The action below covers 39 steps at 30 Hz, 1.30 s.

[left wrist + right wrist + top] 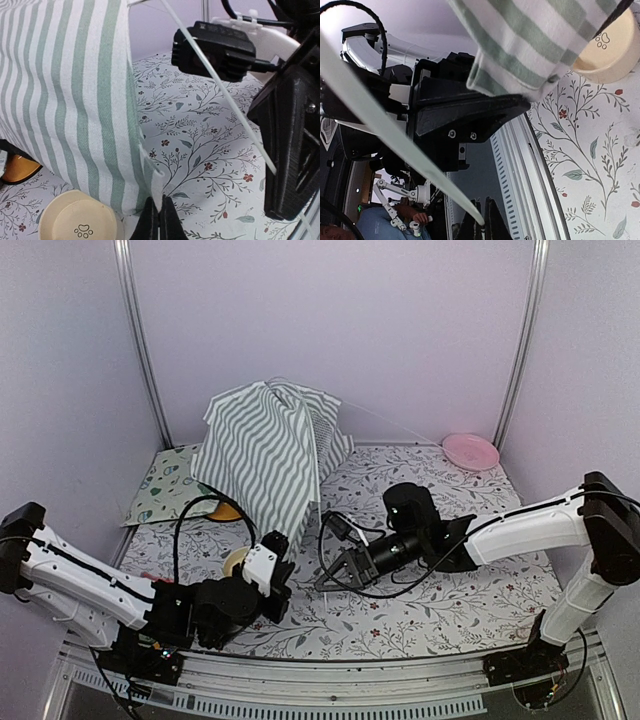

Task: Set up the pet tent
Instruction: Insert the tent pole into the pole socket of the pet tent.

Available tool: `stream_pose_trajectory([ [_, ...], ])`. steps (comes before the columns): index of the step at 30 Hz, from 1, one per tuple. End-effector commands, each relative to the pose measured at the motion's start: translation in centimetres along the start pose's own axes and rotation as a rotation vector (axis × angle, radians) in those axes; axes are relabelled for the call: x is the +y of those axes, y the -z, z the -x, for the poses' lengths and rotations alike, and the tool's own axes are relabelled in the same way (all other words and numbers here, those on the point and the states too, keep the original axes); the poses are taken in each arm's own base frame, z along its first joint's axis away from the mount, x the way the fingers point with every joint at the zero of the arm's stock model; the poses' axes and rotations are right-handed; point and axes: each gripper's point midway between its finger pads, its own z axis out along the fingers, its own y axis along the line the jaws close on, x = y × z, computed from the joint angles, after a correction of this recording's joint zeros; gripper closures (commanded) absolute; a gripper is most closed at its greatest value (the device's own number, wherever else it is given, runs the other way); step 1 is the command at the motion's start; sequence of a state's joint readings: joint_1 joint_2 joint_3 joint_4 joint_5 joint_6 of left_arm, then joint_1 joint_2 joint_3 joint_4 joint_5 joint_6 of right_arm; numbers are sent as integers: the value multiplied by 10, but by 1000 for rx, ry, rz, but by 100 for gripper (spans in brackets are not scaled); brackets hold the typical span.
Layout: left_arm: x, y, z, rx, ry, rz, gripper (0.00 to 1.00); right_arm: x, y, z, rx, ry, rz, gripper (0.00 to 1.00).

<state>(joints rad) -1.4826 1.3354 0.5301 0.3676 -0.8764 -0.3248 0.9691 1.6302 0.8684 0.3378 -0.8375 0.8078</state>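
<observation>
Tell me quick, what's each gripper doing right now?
Left gripper: closed on the tent hem.
Right gripper: closed on the pole end.

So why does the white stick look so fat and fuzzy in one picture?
Right wrist view: the white pole runs right past the lens, so it is out of focus and looks wide and smeared. Left wrist view: the pole sits farther from the lens, thin and crisp, and the pet tent stripes are sharp. Top view: soft even light, only faint shadows, no glare.
</observation>
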Motion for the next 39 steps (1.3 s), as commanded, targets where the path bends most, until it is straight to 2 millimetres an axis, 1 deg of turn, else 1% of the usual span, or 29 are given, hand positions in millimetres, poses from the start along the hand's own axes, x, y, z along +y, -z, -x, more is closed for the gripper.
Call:
stream_pose_trajectory([
  [1,-18,10,-33,86,-150,-81,100,7,7,17,-81,-52,23,100],
  [3,-18,10,-32,78,-155,-82,100,6,6,13,-64,-71,28,100],
  [5,-17,9,-32,75,-160,-73,100,11,5,13,-55,-67,41,100],
  [6,-16,9,-32,75,-164,-65,100,12,4,13,-47,-72,42,100],
  [9,-13,9,-27,61,-178,-53,100,8,2,3,-9,-103,48,100],
  [12,-16,9,-27,52,-196,-74,100,14,3,10,-21,-91,57,100],
  [15,-20,11,-31,56,-200,-100,100,31,5,32,-51,-55,86,100],
  [17,-25,14,-34,59,-196,-127,100,42,12,53,-94,-16,98,100],
  [22,-36,22,-41,66,-189,-170,100,61,32,107,-234,91,94,100],
  [26,-43,28,-44,67,-174,-189,100,76,39,143,-348,192,72,100],
  [28,-45,31,-46,68,-171,-189,100,73,39,151,-384,210,52,100],
  [30,-50,34,-49,73,-169,-193,100,85,46,168,-442,252,57,100],
  [33,-53,37,-53,82,-168,-192,100,87,54,182,-522,267,45,100],
  [36,-53,39,-57,88,-161,-189,100,91,63,191,-599,288,35,100],
  [39,-54,41,-55,85,-147,-191,100,96,71,197,-653,316,23,100],
])
